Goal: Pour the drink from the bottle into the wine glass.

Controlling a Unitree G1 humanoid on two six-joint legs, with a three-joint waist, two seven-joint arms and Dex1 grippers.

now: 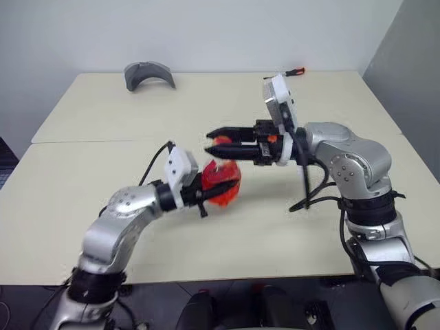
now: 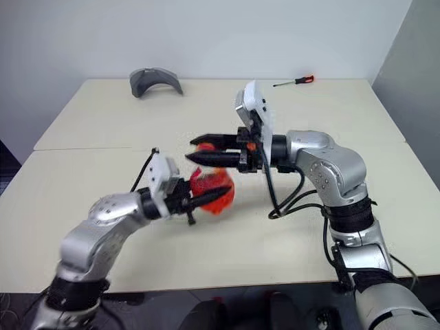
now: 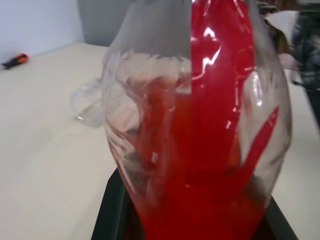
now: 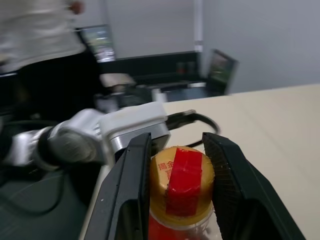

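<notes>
My left gripper (image 1: 218, 187) is shut on the bulbous body of the clear bottle (image 1: 221, 182), held above the table. The red drink (image 3: 215, 125) fills much of it. The bottle's yellow-and-red cap (image 4: 182, 182) sits between the two black fingers of my right gripper (image 1: 214, 143), which comes in level from the right and is shut on the cap. A clear rounded shape on the table past the bottle looks like the wine glass (image 3: 87, 102); the bottle hides most of it.
The beige table (image 1: 69, 172) stretches wide on all sides. A grey curved object (image 1: 148, 74) lies at its far left and a screwdriver (image 2: 295, 81) with an orange handle at the far right. A person (image 4: 45, 45) stands beyond the table.
</notes>
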